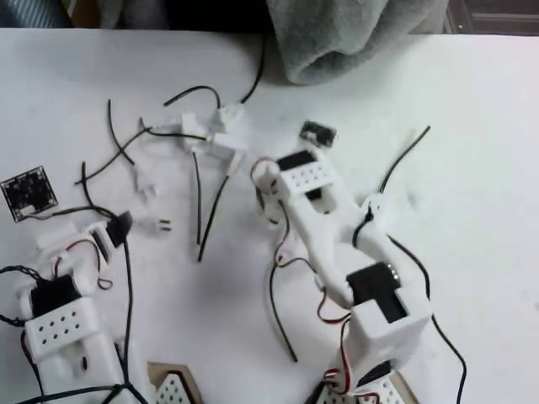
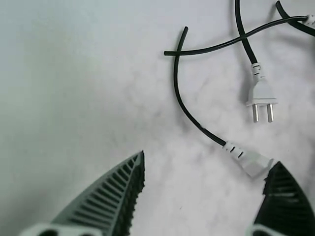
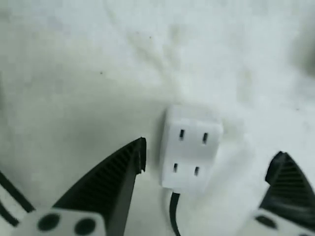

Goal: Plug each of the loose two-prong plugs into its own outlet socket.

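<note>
Several loose plugs [image 2: 262, 96], outlet blocks [image 3: 189, 155] with sockets [image 3: 193, 136].

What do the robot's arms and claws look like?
The left arm and right arm are chunky white plastic with rows of little round holes, black motor blocks, and thin red and black wires looping along them. The left claw and right claw each have two pointy dark fingers with ribbed inner faces, like tiny ladders.
</note>
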